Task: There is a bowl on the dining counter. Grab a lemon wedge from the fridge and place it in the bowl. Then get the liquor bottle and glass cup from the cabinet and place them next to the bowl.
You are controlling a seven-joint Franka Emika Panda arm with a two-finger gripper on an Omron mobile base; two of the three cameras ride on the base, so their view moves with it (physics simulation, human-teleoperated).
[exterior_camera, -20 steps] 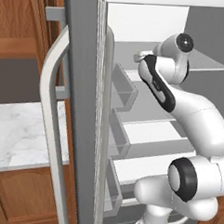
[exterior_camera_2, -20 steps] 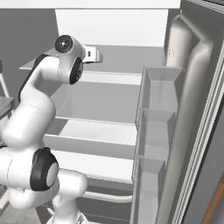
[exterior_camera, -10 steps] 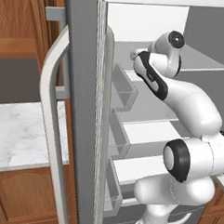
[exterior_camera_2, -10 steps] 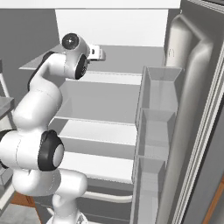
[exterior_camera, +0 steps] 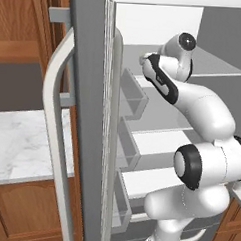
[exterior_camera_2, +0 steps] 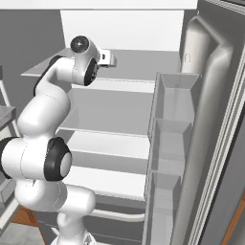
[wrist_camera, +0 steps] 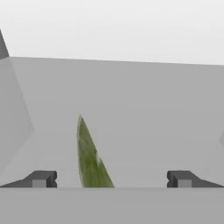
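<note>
With my gripper [wrist_camera: 111, 179] spread wide and empty over the fridge [exterior_camera_2: 210, 119] shelf, the lemon wedge [wrist_camera: 89, 157] lay between its fingertips, nearer one, so I judged I should centre on it before closing.

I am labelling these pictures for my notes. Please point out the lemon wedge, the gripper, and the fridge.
lemon wedge [wrist_camera: 90, 159], hand view, on the middle of its green slice.
gripper [wrist_camera: 111, 179], hand view, midway between the two open dark finger tips.
fridge [exterior_camera_2: 112, 107], right base view, on a bare inner shelf.
</note>
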